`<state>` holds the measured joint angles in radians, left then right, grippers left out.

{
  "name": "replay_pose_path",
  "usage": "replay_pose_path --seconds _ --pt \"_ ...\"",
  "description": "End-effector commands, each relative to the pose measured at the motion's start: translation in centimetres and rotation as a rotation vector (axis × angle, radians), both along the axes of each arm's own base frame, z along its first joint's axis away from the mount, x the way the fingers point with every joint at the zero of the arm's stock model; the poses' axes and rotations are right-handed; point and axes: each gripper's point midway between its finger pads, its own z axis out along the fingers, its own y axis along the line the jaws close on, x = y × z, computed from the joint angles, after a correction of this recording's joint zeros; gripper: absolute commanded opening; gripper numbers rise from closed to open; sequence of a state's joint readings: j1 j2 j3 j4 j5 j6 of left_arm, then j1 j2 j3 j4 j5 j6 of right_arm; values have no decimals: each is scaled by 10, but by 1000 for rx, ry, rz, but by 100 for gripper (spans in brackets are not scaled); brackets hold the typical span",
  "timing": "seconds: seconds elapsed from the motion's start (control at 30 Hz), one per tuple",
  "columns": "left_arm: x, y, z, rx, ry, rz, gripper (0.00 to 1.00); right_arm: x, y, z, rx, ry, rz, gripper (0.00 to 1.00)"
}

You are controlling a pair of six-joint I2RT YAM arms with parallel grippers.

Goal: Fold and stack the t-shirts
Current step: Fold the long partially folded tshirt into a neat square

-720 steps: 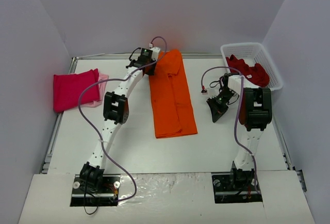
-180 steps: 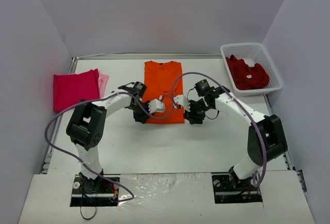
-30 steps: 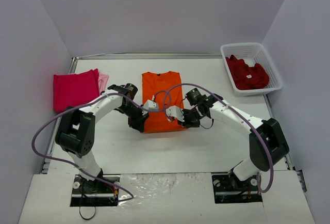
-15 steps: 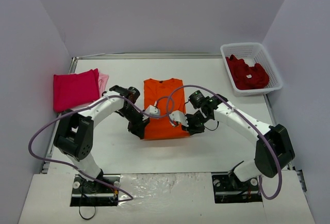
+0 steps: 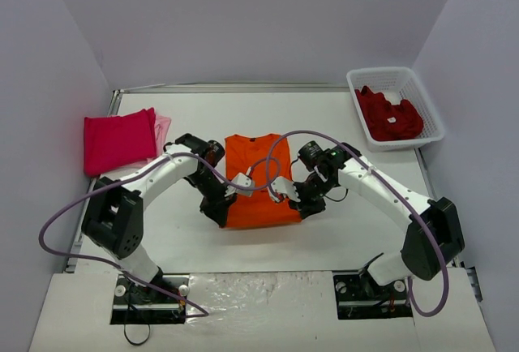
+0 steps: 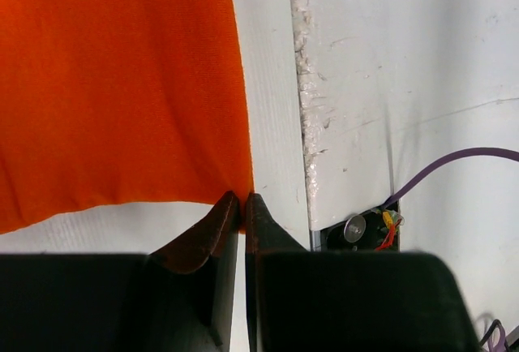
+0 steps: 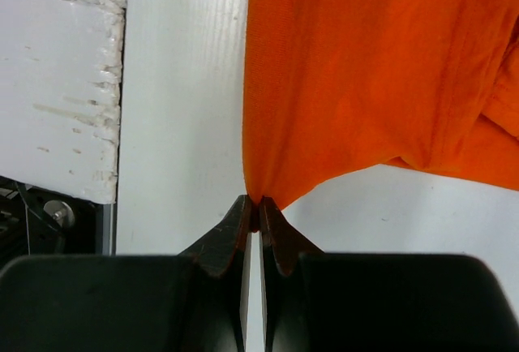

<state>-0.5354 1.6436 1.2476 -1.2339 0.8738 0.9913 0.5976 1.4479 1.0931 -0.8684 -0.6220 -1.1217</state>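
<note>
The work surface was a white table [image 5: 349,242] enclosed on three sides by plain pale grey walls: a back wall [image 5: 259,19], a left wall [image 5: 40,109] and a right wall [image 5: 482,125]. A metal rail [image 5: 79,234] ran along the table's left edge. A white panel [image 5: 268,324] covered the near edge. Lighting was even and diffuse, with soft shadows.
</note>
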Motion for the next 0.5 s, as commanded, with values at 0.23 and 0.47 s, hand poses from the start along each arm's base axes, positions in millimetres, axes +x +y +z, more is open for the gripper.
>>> replay_pose_path --seconds 0.23,0.47 --pt "-18 6 51 -70 -114 -106 2 -20 -14 36 -31 57 0 0" --pt "-10 12 59 -29 -164 -110 2 -9 -6 58 -1 20 11 0"
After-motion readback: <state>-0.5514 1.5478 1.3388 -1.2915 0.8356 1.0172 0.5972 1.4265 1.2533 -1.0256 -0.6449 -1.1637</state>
